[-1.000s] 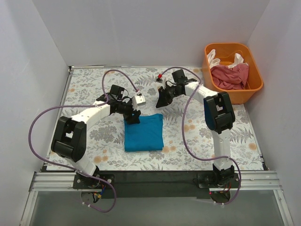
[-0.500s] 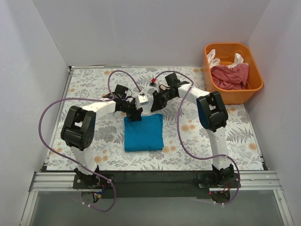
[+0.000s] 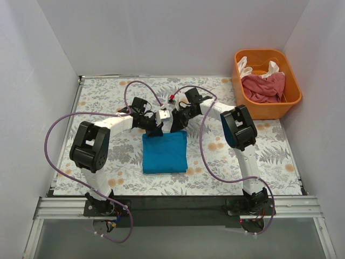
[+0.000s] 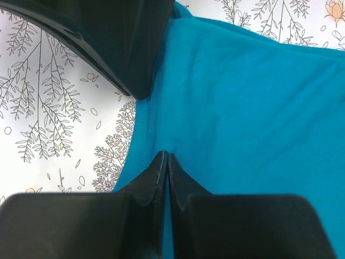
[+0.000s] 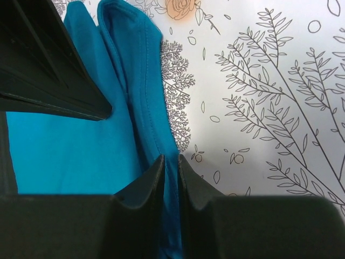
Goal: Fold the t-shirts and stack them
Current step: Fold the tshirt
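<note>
The teal-blue t-shirt [image 3: 165,154] lies folded into a rectangle on the floral tabletop. My left gripper [image 3: 157,131] sits at its far left corner; in the left wrist view that gripper [image 4: 164,156] is shut, with a sliver of teal cloth [image 4: 248,108] pinched at the hem. At the far right corner, my right gripper [image 3: 176,127] is nearly closed around the shirt's folded edge [image 5: 156,124], which runs between the fingers of the right gripper [image 5: 171,159]. The pink-red t-shirt [image 3: 264,87] and the cream-white t-shirt [image 3: 245,67] lie crumpled in the tub.
An orange plastic tub [image 3: 280,110] stands at the back right against the white wall. White walls enclose the floral table [image 3: 102,97] on three sides. Purple cables loop over both arms. The two grippers stand close together over the shirt's far edge.
My left gripper slid to the shirt's far left corner and shut on it. My right gripper moved left and down onto the far right corner, closing slightly.
</note>
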Available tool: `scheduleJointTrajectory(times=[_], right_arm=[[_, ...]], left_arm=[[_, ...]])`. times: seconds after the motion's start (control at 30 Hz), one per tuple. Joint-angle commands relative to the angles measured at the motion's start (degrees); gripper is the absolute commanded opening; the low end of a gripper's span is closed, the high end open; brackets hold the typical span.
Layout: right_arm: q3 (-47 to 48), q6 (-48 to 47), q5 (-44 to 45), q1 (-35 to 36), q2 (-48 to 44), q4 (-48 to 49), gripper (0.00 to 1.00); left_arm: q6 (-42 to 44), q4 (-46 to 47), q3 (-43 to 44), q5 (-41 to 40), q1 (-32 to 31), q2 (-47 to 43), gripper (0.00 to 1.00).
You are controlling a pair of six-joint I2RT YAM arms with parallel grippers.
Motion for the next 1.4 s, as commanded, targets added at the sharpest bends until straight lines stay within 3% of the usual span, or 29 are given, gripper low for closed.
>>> scheduleJointTrajectory(times=[0.0,0.8,1.37], right_arm=[[1.45,-1.13,-2.83,0.18,0.45,0.54,0.2],[-1.89,-5.62,-4.68,1.15,1.42,-0.78,0.19],[-3.21,-6.76,-5.21,1.24,1.06,-1.3,0.19]], left_arm=[[1.44,-0.15,1.08,1.73,-0.52,-3.19,0.0],[7.94,1.17,2.83,4.28,-2.36,-9.08,0.0],[15.15,4.42,-1.12,6.83,-3.68,-12.33,0.0]])
